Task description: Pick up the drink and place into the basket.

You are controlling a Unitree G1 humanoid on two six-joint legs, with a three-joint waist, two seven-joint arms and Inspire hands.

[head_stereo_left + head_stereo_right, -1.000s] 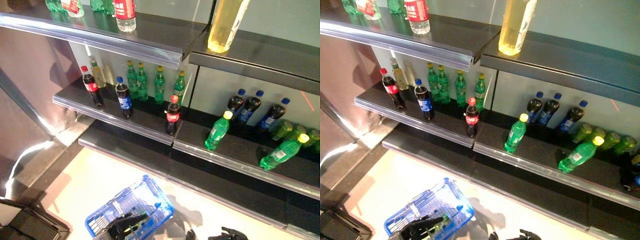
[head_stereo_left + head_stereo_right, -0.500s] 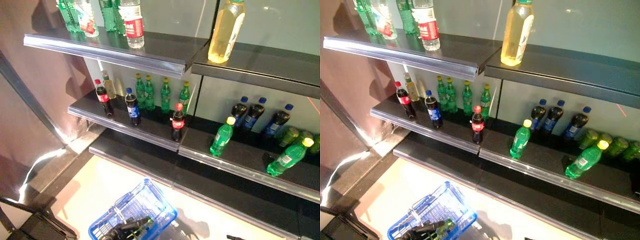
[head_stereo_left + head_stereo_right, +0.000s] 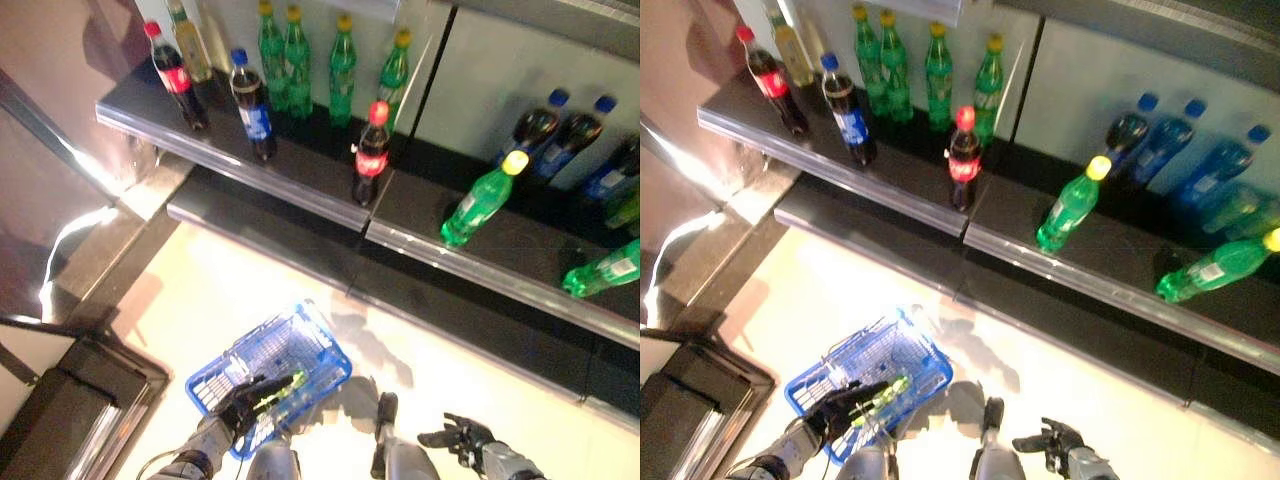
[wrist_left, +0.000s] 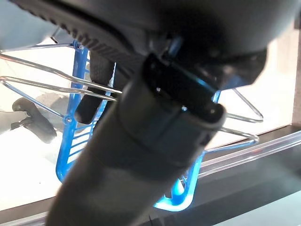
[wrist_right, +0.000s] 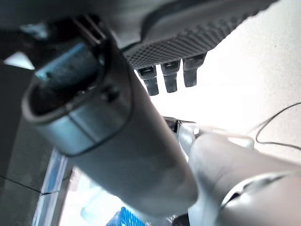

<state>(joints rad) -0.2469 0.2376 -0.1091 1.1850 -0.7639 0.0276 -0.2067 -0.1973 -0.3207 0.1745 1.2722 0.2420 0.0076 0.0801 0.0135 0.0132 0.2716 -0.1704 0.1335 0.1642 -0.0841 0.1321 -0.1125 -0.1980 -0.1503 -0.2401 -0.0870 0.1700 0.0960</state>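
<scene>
shelf (image 3: 300,180) of bottles (image 3: 372,155), basket (image 3: 310,345) below

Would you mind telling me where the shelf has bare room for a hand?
Free: the shelf between the red-capped cola bottle and the leaning yellow-capped green bottle, and right of that bottle. Crowded: the back row of green bottles and the blue-capped bottles.

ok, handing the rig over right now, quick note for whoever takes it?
Left hand: closed on the wire handle of the blue basket, held low over the floor.
Right hand: open, empty, low, apart from the basket.
Drinks stand on the shelf: cola bottle at the front edge, green bottle beside it.
Something greenish shows by the left hand; cannot tell what.
Left: grasp a drink, place it into the basket.
</scene>
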